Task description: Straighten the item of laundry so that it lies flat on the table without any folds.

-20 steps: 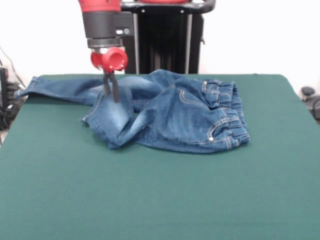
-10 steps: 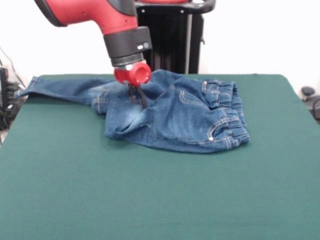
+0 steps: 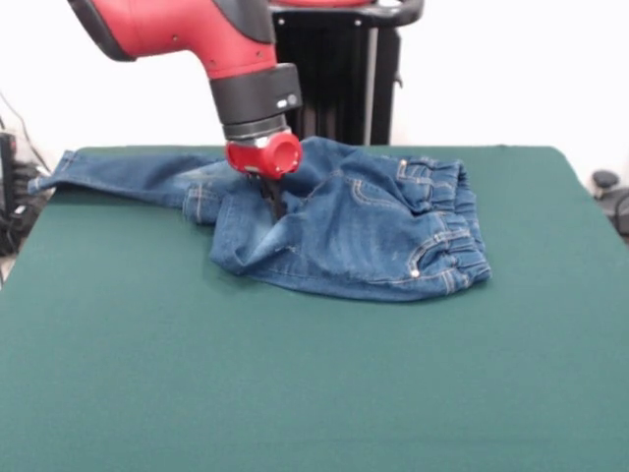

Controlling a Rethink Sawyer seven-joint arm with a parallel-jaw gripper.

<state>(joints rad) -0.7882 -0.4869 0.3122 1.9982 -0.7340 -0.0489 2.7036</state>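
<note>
On the green table [image 3: 295,393], small jeans [image 3: 373,236] lie bunched toward the far edge, the gripper [image 3: 273,206] sunk into their folds.

Nearest, below the jeans, the felt is bare. The waistband sits at the jeans' right end; one leg is doubled over on itself at the middle, the other trails left along the far edge. The gripper is clenched on cloth. Denim looks soft, light, somewhat stiff at seams; the folded leg's hem seems the best hold.
</note>
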